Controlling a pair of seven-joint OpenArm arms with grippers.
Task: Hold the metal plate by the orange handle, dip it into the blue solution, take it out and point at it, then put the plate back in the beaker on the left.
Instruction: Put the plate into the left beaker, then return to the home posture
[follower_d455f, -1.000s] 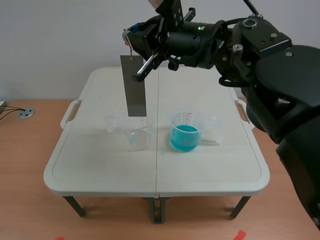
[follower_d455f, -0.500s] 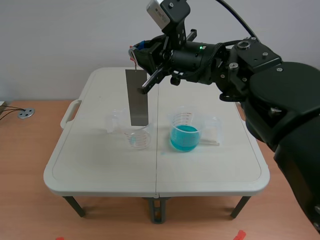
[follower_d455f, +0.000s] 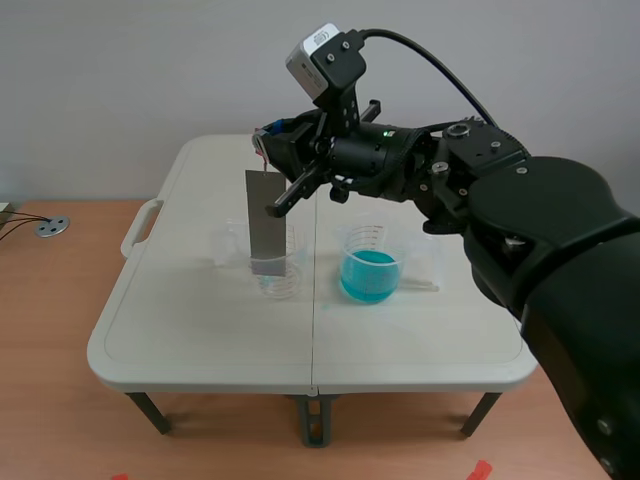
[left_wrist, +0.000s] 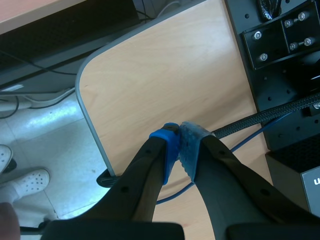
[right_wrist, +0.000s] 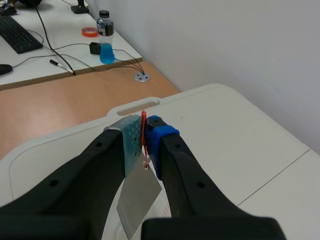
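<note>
My right arm is stretched across, raised over the worktop (follower_d455f: 200, 330). The right gripper (follower_d455f: 265, 140) pinches the orange handle (right_wrist: 144, 122), metal plate (follower_d455f: 266, 222) hanging upright, lower end inside the left beaker (follower_d455f: 282, 282). Left gripper (left_wrist: 178, 145) closed, empty.

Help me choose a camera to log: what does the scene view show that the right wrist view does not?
Scene view only: the beaker of blue solution. Right wrist view only: a bottle and keyboard on a side desk. Both: the right gripper shut on the orange handle, metal plate hanging, white table.
</note>
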